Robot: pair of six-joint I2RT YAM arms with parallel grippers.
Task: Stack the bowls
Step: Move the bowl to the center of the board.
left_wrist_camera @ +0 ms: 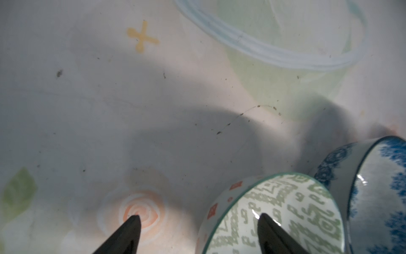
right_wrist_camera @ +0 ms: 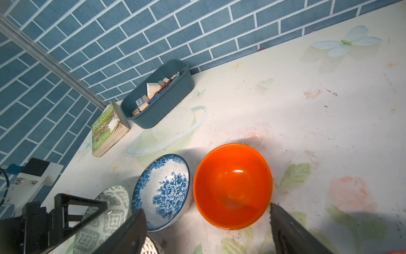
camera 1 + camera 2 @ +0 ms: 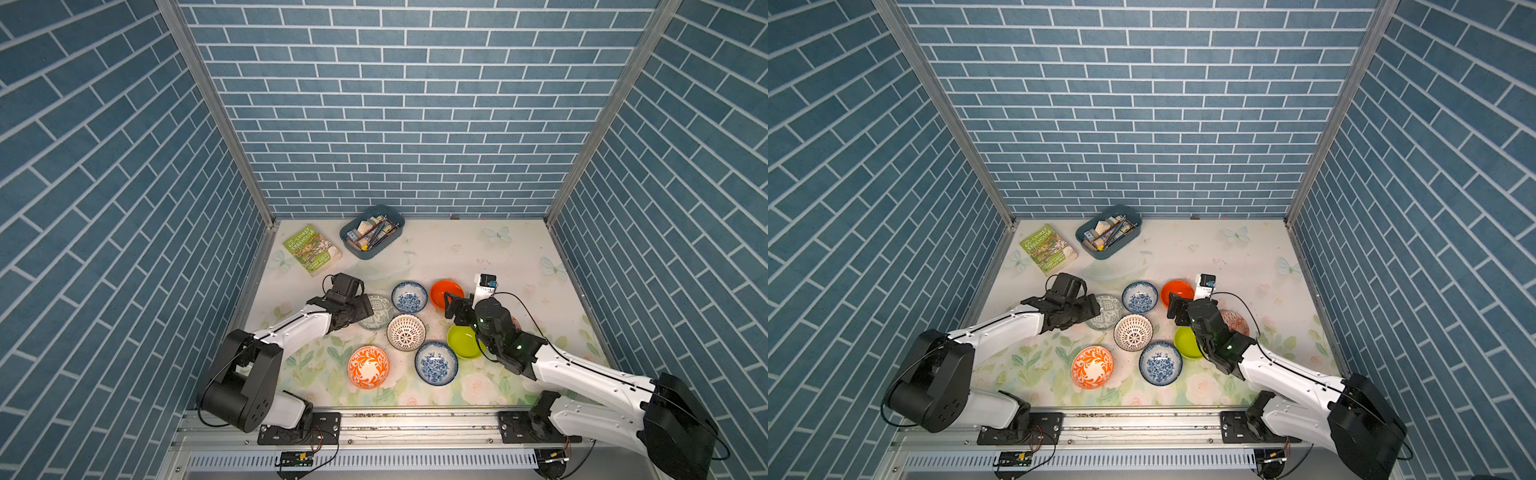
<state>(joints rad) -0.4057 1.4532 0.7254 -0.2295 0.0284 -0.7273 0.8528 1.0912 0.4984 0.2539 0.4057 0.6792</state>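
Now left end effector astride bowl

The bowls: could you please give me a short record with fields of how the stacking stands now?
Stacked: none seen
Left gripper: open, jaws astride the rim of the grey-green bowl
Right gripper: open, by the plain orange bowl, holding nothing
Other things: book and tray of pencils at the back

The right arm hides most of one orange-white patterned bowl.
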